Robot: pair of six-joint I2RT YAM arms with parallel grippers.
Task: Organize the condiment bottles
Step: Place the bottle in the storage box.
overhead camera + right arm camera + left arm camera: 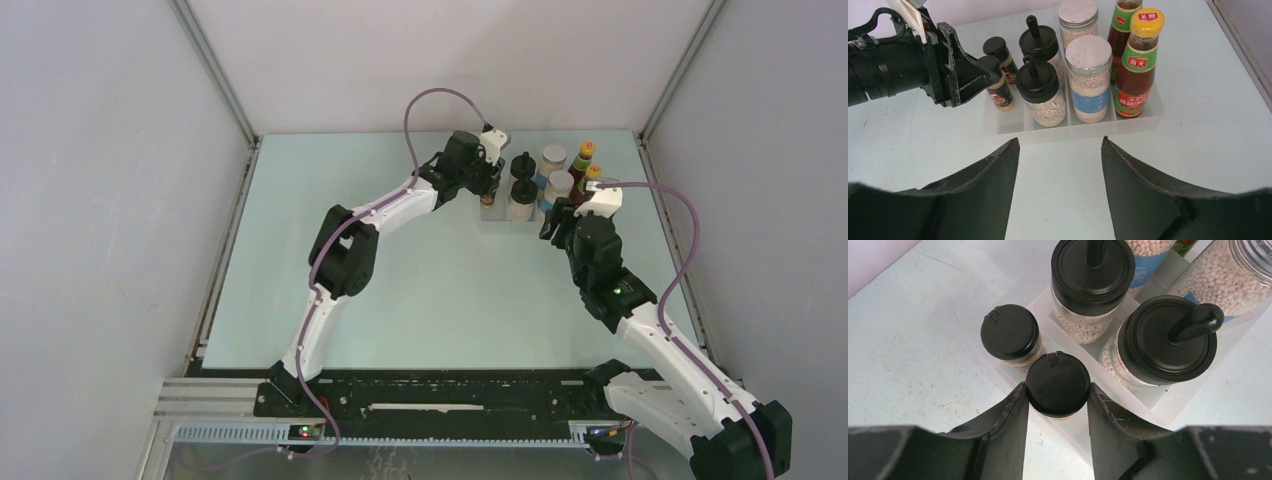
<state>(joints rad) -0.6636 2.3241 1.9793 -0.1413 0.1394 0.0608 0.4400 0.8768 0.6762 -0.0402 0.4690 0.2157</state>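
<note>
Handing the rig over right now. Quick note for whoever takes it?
Left gripper: closed on the near tiny dark jar at the near-left corner of the tray. I cannot tell whether the jar is fully seated.
Right gripper: open, empty, hovering in front of the tray.
Upright in the tray, paired front and back: far tiny dark jar, black-lidded jars, grey-lidded jars, red sauce bottles.
Done: seven bottles placed.
Left: release the held jar, probably then back both arms off.
</note>
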